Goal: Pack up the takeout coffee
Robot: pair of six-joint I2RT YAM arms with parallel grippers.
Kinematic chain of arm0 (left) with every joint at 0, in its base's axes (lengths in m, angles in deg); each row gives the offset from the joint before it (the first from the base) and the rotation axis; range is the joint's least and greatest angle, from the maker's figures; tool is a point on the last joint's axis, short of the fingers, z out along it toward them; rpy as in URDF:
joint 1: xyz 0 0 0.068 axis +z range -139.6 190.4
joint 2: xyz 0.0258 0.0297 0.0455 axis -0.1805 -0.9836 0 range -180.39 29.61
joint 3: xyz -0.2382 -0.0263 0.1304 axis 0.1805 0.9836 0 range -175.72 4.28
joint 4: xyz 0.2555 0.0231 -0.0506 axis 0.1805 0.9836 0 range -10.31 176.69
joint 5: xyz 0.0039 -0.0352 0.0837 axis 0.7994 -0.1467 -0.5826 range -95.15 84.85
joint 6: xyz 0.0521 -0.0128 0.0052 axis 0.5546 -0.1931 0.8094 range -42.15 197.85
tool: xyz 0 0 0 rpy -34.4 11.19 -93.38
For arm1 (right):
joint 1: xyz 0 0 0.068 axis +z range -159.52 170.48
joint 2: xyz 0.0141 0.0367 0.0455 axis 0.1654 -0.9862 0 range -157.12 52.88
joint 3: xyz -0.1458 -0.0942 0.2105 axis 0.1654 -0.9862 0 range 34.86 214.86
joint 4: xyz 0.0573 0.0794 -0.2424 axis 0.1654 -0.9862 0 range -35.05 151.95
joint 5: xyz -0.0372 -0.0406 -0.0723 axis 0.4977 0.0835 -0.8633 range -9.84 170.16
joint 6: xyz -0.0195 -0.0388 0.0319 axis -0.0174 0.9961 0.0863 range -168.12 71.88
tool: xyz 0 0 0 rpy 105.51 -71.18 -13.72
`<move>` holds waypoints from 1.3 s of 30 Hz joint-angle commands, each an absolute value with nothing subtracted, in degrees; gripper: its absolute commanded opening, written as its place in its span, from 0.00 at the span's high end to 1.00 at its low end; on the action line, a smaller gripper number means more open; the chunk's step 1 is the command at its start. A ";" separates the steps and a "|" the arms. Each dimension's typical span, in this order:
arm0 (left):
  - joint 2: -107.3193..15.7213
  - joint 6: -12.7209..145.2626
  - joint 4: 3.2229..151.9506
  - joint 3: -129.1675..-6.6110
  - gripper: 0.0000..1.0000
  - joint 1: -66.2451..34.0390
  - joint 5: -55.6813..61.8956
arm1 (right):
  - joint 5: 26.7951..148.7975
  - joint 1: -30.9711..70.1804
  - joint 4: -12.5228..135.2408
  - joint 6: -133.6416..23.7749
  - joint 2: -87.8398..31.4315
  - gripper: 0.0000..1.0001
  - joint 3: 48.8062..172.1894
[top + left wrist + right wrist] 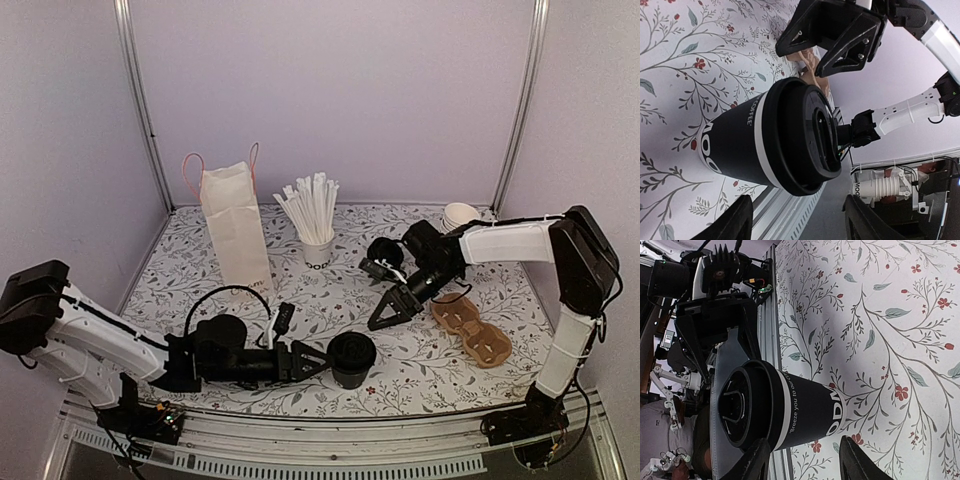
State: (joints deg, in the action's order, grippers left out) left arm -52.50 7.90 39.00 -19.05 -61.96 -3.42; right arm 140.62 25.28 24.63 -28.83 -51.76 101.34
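Lidded takeout coffee cup [352, 360] stands on the desk [320, 300] near the front edge, not packed yet. My left tool [318, 361] is apart right beside it, no clamp that I can see. Right tool [388, 308] hangs apart, empty, so the grab and the move to the paper bag [237, 230] are all left, I'd say.

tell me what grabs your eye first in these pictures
The black lidded coffee cup stands near the front edge of the flowered table, with the left gripper open just beside it and the right gripper open, facing it from the far side. Behind, a white paper bag stands upright at the back left, next to a cup of white straws.
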 commanded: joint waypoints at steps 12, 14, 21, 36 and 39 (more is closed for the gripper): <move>-60.34 7.43 31.57 -22.23 0.38 -59.68 4.27 | 144.84 25.19 23.28 -26.91 -53.30 0.48 102.20; -60.66 7.04 30.48 -21.84 0.39 -59.63 4.58 | 145.01 25.19 23.29 -26.70 -53.17 0.48 101.97; -61.49 5.83 29.27 -21.01 0.40 -59.57 4.87 | 145.28 25.19 23.28 -26.41 -53.50 0.47 101.77; -64.43 3.41 26.77 -20.33 0.44 -58.89 5.91 | 144.93 25.19 23.03 -25.27 -53.45 0.47 100.71; -64.80 3.33 26.62 -20.24 0.44 -58.65 6.03 | 144.68 25.19 23.13 -25.34 -53.54 0.47 100.72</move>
State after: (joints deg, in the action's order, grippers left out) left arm -63.56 3.64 28.67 -21.04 -59.93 5.15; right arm 144.10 25.28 23.39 -26.19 -52.99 101.21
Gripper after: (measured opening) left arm 0.560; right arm 0.528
